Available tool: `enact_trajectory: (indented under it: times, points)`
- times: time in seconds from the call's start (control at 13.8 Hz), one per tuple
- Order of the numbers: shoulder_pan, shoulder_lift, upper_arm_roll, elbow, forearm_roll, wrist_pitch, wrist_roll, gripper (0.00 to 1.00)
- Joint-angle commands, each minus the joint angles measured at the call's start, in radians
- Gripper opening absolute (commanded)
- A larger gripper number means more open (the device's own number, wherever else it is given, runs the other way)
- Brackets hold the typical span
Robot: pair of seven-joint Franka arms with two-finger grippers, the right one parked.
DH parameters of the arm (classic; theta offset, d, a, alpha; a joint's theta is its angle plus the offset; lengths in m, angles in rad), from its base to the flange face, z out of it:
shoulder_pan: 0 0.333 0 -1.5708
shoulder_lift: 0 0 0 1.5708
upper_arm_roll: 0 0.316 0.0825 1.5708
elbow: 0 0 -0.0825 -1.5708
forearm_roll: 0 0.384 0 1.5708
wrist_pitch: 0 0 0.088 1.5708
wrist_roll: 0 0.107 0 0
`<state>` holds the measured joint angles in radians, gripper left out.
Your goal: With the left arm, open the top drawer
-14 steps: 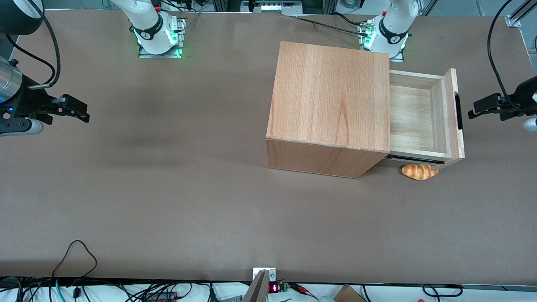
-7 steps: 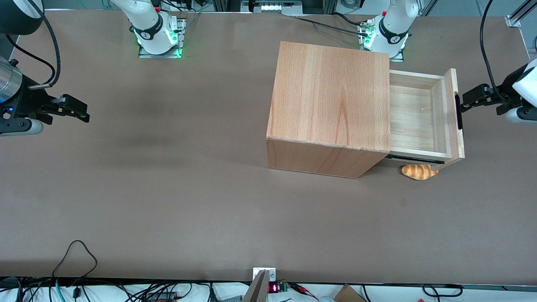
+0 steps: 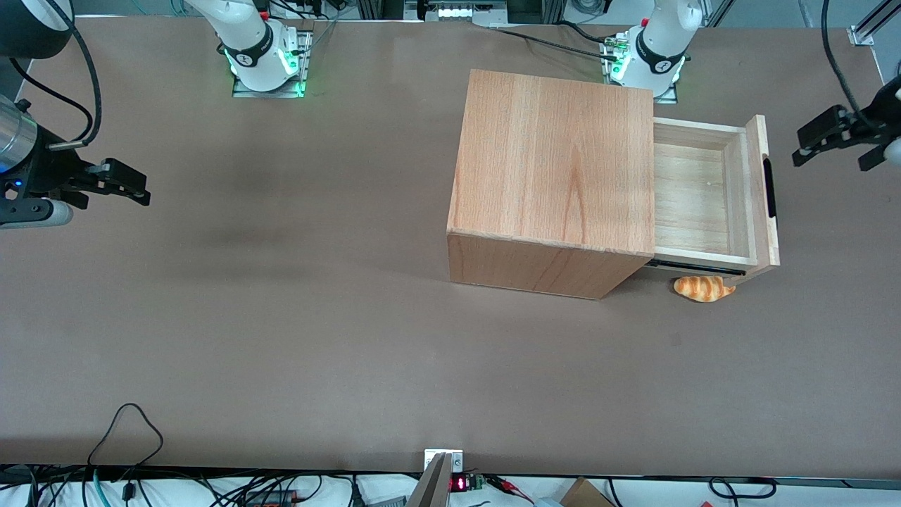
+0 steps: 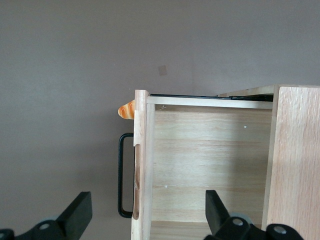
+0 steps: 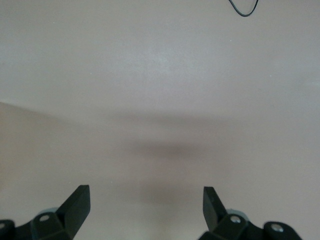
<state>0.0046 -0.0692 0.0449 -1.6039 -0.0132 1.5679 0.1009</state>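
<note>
The shallow light-wood top drawer [image 3: 711, 193] stands pulled out of the plain wooden cabinet [image 3: 556, 183]; the slim black pincer [image 3: 806, 148] hangs spread open, clear of the black bar handle [image 4: 125, 175].

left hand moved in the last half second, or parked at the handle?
Yes. The left hand, open, has backed off the black handle toward the working arm's end and farther from the front camera. The top drawer stays open.
</note>
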Motion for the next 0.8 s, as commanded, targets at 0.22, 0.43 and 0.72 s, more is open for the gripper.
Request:
enact_trajectory:
  times: [0.22, 0.43, 0.72]
  points:
    - [-0.034, -0.006, 0.03, 0.01, 0.022, -0.014, -0.03, 1.0]
    - [-0.032, -0.004, 0.032, 0.015, 0.009, -0.015, -0.02, 1.0]
    - [-0.032, 0.019, 0.03, 0.065, 0.007, -0.058, -0.026, 1.0]
